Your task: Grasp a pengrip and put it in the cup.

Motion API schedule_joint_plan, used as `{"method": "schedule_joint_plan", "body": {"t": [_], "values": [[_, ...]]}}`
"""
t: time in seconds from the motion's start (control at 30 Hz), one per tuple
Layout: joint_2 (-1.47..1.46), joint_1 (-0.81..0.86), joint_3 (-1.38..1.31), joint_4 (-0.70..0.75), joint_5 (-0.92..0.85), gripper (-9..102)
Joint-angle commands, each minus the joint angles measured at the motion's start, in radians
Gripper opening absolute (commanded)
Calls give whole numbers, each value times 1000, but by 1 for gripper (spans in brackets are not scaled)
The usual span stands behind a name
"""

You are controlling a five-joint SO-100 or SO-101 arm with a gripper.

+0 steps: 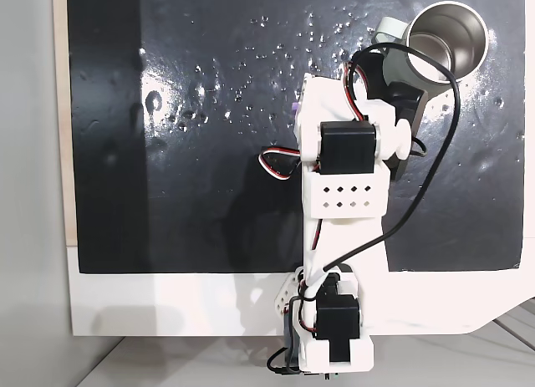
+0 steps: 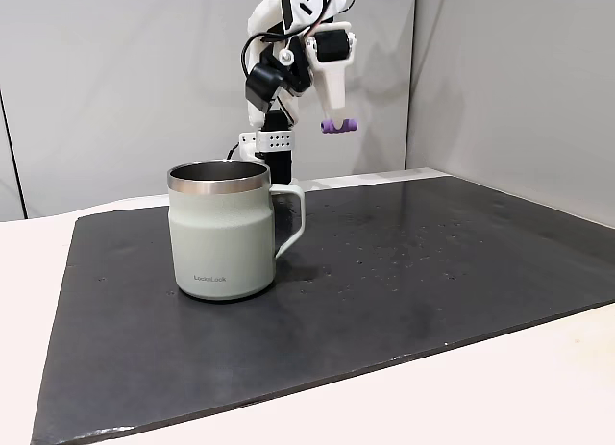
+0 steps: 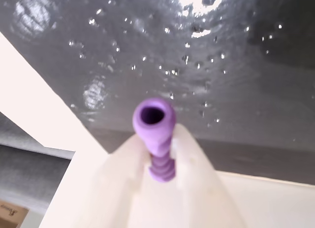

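Fingers (image 3: 160, 154) pinching pengrip (image 3: 156, 134) between white tips, open end toward wrist camera. In a fixed view, fingers (image 2: 336, 118) hold pengrip (image 2: 338, 126) roughly level, high in air above black mat (image 2: 432, 253), well clear of surface. Cup (image 2: 223, 229) upright on mat, handle on its right in that view, apart from pengrip. In a fixed view from above, cup (image 1: 443, 40) at mat's upper right corner, arm (image 1: 347, 165) stretched beside it, purple bit of pengrip (image 1: 298, 108) at arm's left edge. Mat lies on white bench (image 1: 167, 303).

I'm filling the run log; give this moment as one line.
gripper: shut on pengrip | height: raised above mat | cup: upright on mat | pengrip not yet in cup
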Motion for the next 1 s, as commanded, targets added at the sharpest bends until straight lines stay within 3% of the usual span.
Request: {"method": "schedule_joint_plan", "body": {"t": [0.0, 0.23, 0.47, 0.77, 0.97], "values": [[75, -15, -135, 58, 35, 0], [150, 25, -135, 60, 26, 0], [169, 152, -210, 60, -92, 0], [-8, 391, -436, 58, -267, 0], [-130, 451, -588, 51, -296, 0]]}}
